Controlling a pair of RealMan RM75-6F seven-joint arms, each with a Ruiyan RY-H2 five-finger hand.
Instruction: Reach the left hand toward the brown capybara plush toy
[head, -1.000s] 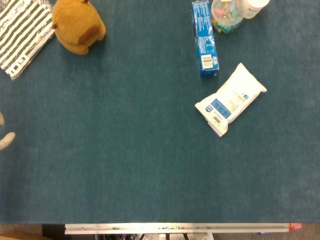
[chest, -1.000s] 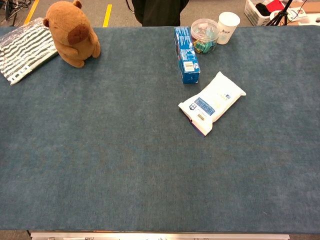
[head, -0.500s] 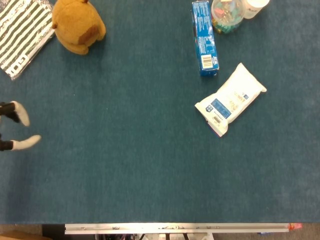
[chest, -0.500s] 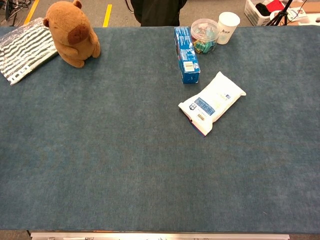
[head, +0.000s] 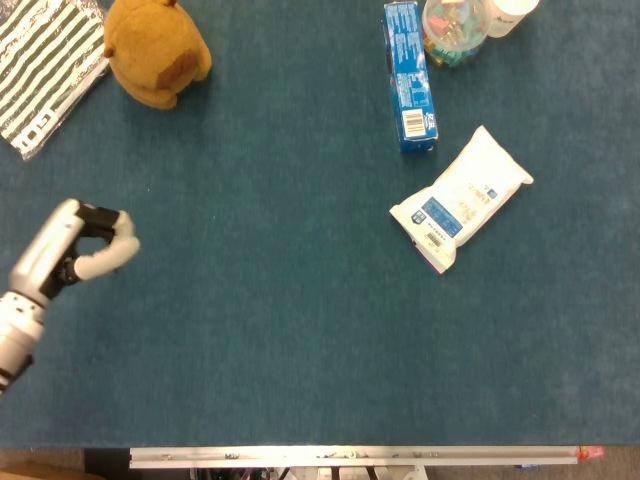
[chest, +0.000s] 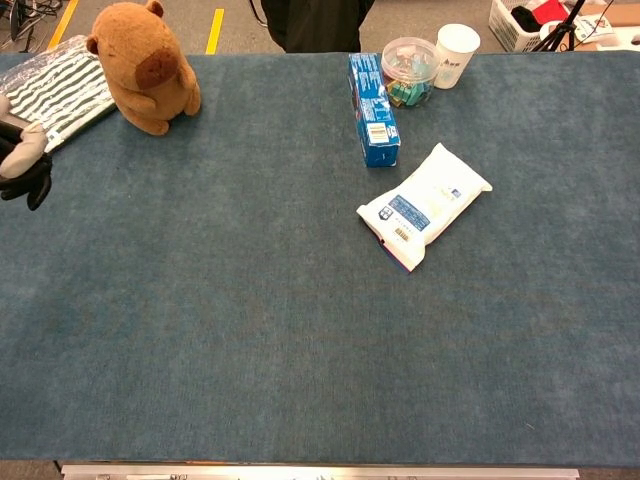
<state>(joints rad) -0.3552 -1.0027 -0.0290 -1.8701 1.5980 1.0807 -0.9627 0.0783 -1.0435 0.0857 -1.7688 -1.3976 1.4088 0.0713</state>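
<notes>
The brown capybara plush toy (head: 155, 55) sits upright at the table's far left, also seen in the chest view (chest: 145, 68). My left hand (head: 88, 245) hovers over the blue cloth well short of the toy, nearer the left edge; in the chest view the left hand (chest: 24, 160) shows at the frame's left border. It holds nothing. Its fingers are loosely bent, with a gap between the thumb and the rest. My right hand appears in neither view.
A striped silver pouch (head: 45, 70) lies just left of the toy. Along the far edge, just right of centre, stand a blue box (head: 408, 75), a clear tub of clips (head: 452, 30) and a white cup (chest: 456, 54). A white packet (head: 460, 198) lies right of centre.
My left hand has come in from the left edge, moving rightward over the table and further into view. Nothing else has shifted.
</notes>
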